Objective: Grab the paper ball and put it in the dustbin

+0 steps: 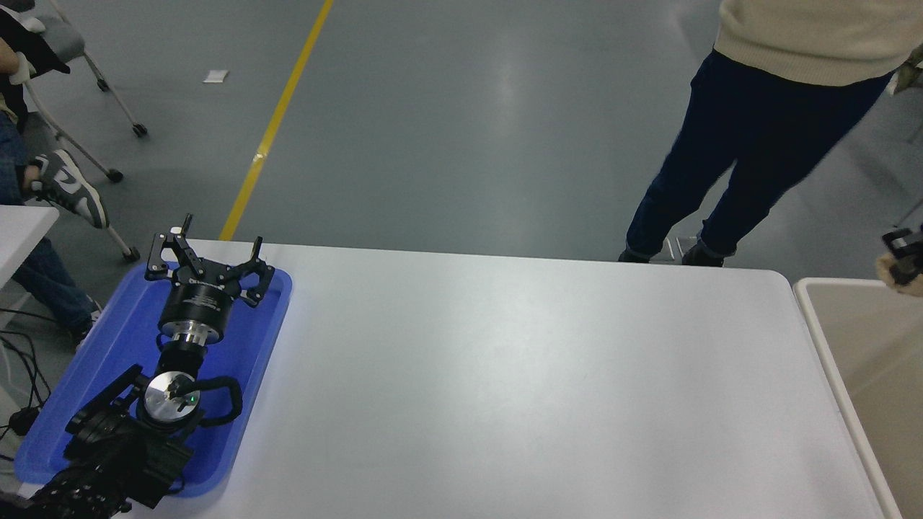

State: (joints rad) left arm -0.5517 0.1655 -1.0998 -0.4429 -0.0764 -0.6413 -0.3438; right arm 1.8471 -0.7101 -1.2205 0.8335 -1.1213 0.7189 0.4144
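Hanging at the far right edge: crumpled tan paper ball [907,280], mostly cut off by the frame, sitting over the dustbin's far rim. Standing open beside the worktop: large beige dustbin [829,339], cream-rimmed, smooth-walled.

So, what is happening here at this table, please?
The robot's right claw, barely in view at the right edge, holds the paper ball above the far rim of the dustbin, which stands beside the white table. The ball is not yet released. The left claw is parked, open, over the blue tray at the table's left end. A person stands at the far side and touches nothing.
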